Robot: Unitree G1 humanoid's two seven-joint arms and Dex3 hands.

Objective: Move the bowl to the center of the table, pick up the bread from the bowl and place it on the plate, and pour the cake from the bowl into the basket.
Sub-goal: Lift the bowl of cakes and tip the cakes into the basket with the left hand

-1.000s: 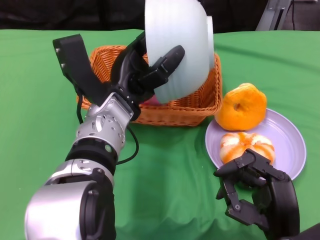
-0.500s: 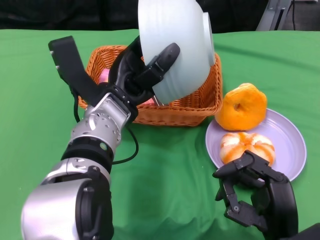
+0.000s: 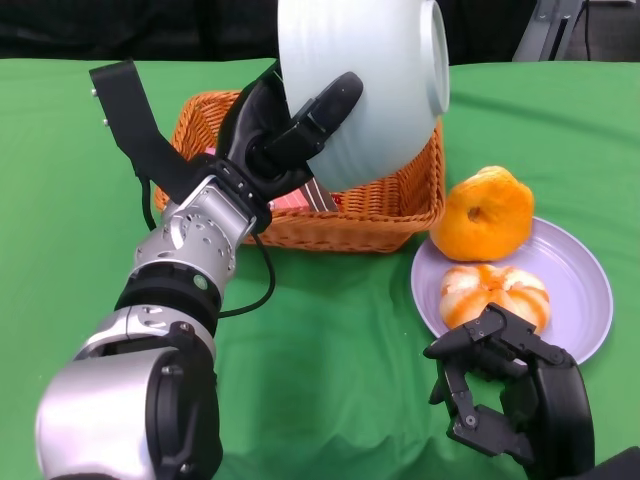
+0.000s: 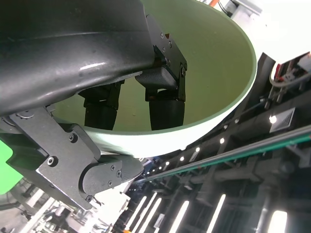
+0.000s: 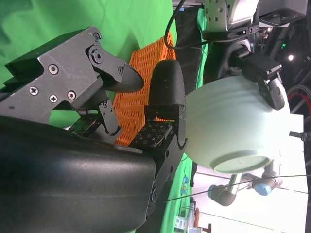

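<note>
Left robot hand (image 3: 285, 135) grips the bowl (image 3: 365, 85) by its rim, fingers inside and thumb on the outer wall, holding it off the green surface (image 3: 60, 200) directly above the basket (image 3: 395, 200). Bowl is tipped on its side, mouth facing toward the basket's left end; left wrist view shows a bare pale interior (image 4: 209, 73). Something pink (image 3: 290, 202) shows inside the basket, below the bowl, too hidden to identify. Right of the basket: lavender plate (image 3: 585, 300), front bread (image 3: 495, 293) sits on it, the other bread (image 3: 488, 213) rests on the plate's back rim, just beside the basket's right corner. Right robot hand (image 3: 505, 385) hangs in front of the plate, well apart from the basket, fingers nearly closed, holding nothing.
</note>
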